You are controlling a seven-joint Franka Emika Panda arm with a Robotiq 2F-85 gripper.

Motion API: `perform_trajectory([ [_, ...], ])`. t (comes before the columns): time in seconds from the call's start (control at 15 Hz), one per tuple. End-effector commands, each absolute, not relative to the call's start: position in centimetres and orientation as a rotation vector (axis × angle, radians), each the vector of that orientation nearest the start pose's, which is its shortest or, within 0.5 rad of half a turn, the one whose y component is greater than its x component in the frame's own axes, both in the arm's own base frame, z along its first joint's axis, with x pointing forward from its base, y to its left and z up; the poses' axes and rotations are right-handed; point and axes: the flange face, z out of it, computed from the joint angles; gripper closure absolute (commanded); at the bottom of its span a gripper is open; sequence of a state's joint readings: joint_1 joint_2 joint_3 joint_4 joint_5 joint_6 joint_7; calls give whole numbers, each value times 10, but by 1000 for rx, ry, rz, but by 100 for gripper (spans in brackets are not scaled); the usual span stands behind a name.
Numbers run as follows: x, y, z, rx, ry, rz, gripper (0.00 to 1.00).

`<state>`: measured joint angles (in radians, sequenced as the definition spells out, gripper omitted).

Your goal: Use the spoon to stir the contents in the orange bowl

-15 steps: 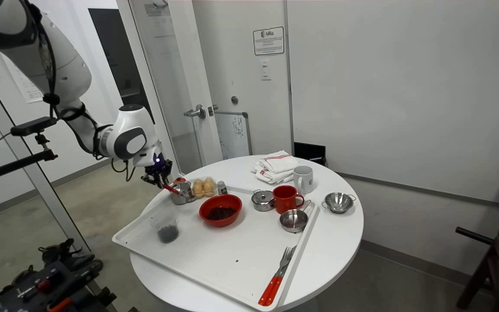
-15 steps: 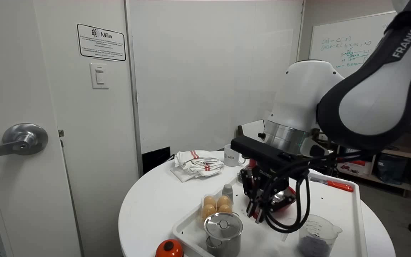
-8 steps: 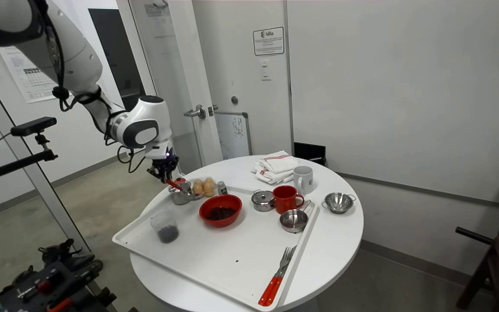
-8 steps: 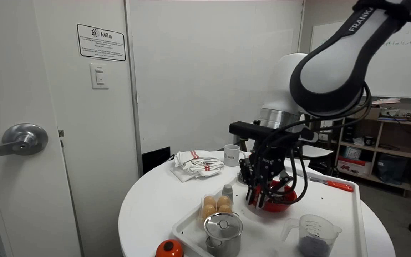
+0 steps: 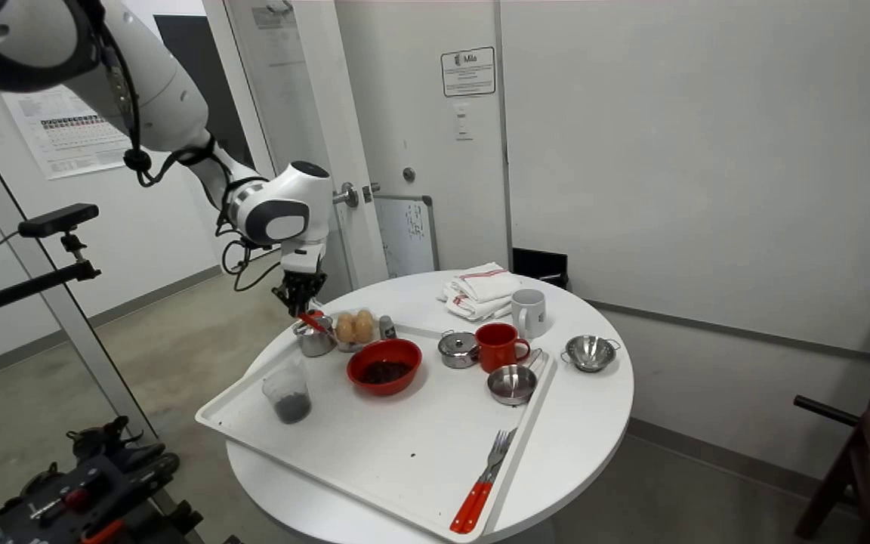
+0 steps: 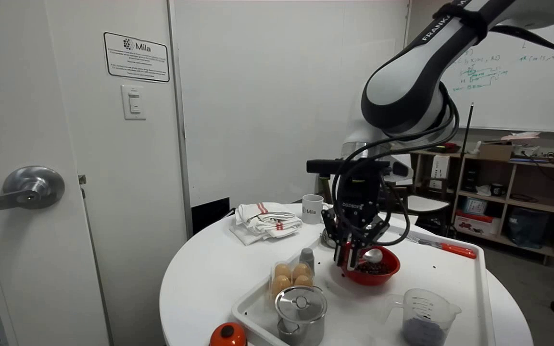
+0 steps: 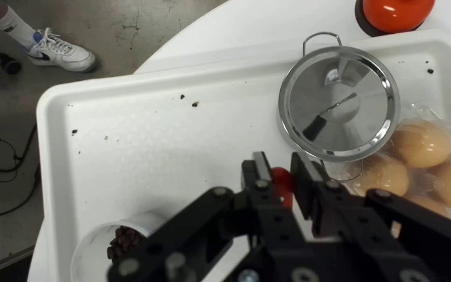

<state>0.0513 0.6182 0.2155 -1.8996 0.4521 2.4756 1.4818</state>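
Spoon [image 6: 372, 255] secured, my hand [image 7: 281, 172] clamped on its red handle [image 5: 314, 323], I judge stirring in the red-orange bowl [image 6: 373, 279] remains.

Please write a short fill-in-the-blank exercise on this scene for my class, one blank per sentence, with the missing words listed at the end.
1. The tool grips the spoon by its ____.
2. Beside the lidded pot, the eggs number ____.
3. The word printed on the white mug is ____.
4. The orange bowl stands on a white, rectangular, raised-rim ____.

Missing words: handle; four; Mila; tray.
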Motion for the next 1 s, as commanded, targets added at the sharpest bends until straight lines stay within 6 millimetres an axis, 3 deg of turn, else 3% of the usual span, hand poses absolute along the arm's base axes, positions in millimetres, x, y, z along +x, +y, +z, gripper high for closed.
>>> perform_trajectory([
  [0.0,620,151,168,-1983,2031,590,95],
  [0.47,614,125,159,-1938,2002,598,95],
  [0.93,601,118,188,-1956,1923,532,95],
])
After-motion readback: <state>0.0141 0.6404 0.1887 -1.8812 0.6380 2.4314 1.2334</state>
